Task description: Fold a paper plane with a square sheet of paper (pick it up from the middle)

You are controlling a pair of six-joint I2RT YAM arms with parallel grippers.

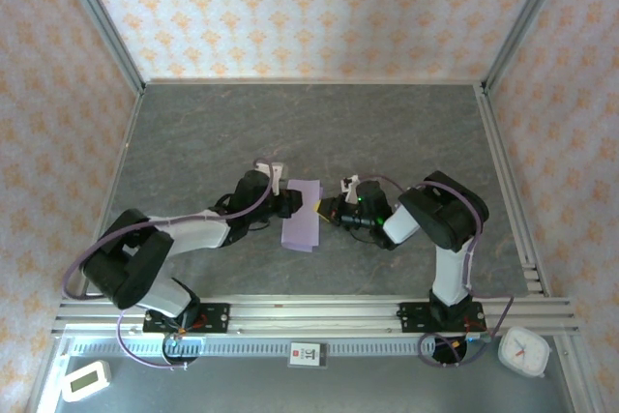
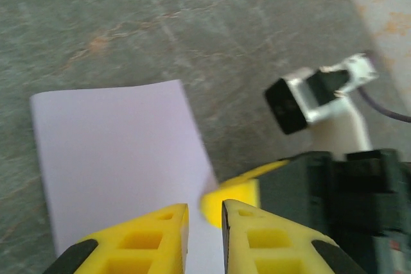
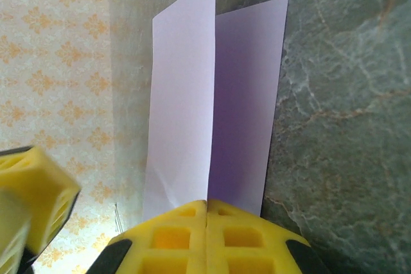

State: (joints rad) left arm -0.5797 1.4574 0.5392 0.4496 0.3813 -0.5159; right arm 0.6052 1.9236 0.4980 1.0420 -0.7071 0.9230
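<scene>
Grey marbled tabletop (image 1: 387, 132) lies between walls (image 1: 290, 7) papered in a cream and orange pattern, and your two arms meet near its middle. Your left arm (image 1: 184, 234) doubles back at the elbow beside its base, then stretches low and to the right. Your right arm (image 1: 440, 215) rises from its base, bends sharply at the elbow and reaches left, with the wrist down near the table.

Between them is the square sheet of paper (image 1: 302, 220), folded in half into a narrow lilac strip.

Your right gripper (image 1: 327, 210) sits at the strip's right side. In the right wrist view its yellow fingers (image 3: 170, 239) are pressed flat together on the near end of the paper (image 3: 186, 94), right at the raised flap's free edge. One flap stands up pale and the other lies in darker shadow against the table.

Your left gripper (image 1: 293, 202) is at the strip's upper left edge. In the left wrist view it (image 2: 204, 222) hangs over the paper (image 2: 115, 158) with a thin slit between the jaws. That view is blurred, but they do not pinch an edge and merely hover well above it. A yellow finger of the right gripper (image 2: 231, 200) shows close ahead.
</scene>
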